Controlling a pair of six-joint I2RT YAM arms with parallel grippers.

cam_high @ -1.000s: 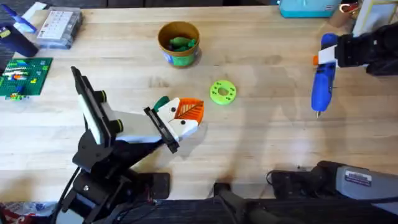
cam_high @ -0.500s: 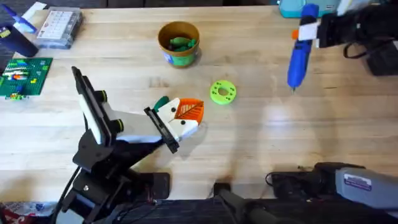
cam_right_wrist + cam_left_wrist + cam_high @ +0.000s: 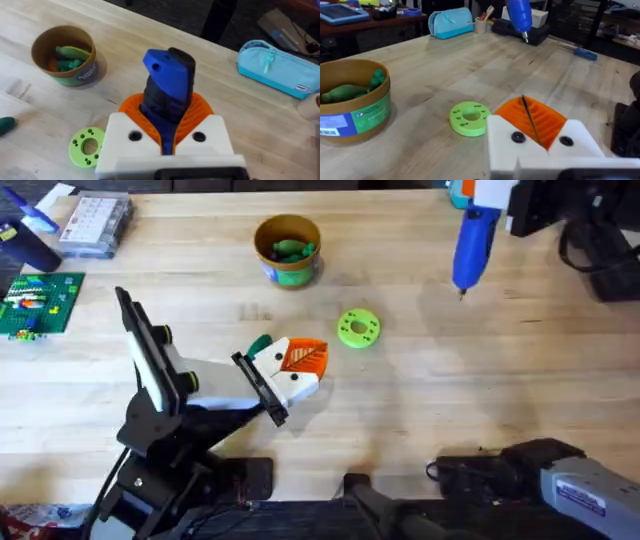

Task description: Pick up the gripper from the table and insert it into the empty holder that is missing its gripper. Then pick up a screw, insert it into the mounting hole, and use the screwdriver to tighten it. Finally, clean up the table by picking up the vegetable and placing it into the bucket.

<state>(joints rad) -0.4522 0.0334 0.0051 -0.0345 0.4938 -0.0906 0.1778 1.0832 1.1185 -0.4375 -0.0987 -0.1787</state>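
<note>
The wooden table (image 3: 420, 400) has wide bare space at the right and near side. The right gripper (image 3: 167, 135) hangs above the far right edge with its orange pads closed on the fat bright blue screwdriver (image 3: 470, 242), whose thin bit points down, clear of the wood. The left gripper (image 3: 300, 370) rests low at the middle, fingers together and holding nothing, just beside the flat lime-green disc with holes (image 3: 358, 328); the round tan-yellow bucket (image 3: 288, 250) stands farther back, with green vegetables inside.

We noted the left gripper (image 3: 540, 131), white with orange ribbed pads, at the lower right of the frame. A lime-green disc (image 3: 468, 118) lay just beside it. The bucket (image 3: 354, 102) stood at left, holding green vegetables (image 3: 350, 91). The screwdriver (image 3: 519, 15) hung at top, bit downward.
</note>
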